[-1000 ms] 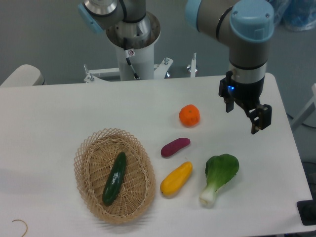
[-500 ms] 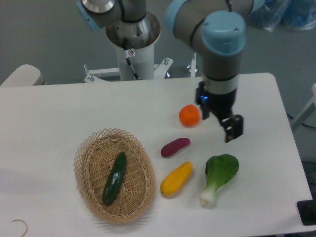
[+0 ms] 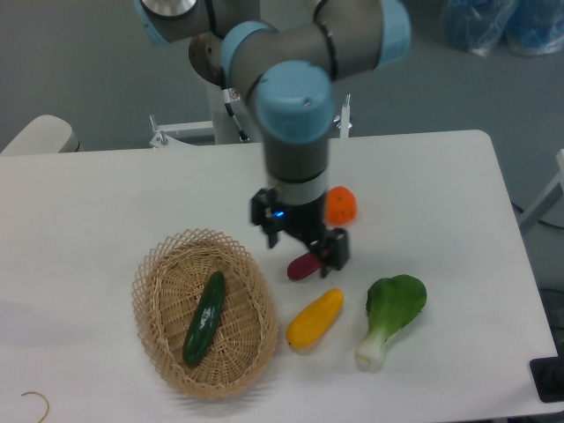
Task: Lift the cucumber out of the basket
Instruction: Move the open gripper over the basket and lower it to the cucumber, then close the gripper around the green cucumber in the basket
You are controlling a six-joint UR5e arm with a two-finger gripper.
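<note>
The dark green cucumber (image 3: 204,318) lies lengthwise in the tan wicker basket (image 3: 152,264) at the front left of the table. My gripper (image 3: 301,241) hangs above the table just right of the basket's far rim, up and to the right of the cucumber. Its fingers (image 3: 336,248) point down and stand apart, open, with nothing between them. The gripper partly covers a purple vegetable behind it.
A purple vegetable (image 3: 302,267) lies under the gripper. An orange (image 3: 342,204) sits behind it, partly hidden by the wrist. A yellow squash (image 3: 315,318) and a bok choy (image 3: 391,316) lie right of the basket. The robot base (image 3: 231,106) stands at the table's back.
The arm has swung left across the table, from the right side past the orange to a spot beside the basket. The vegetables and basket have not moved.
</note>
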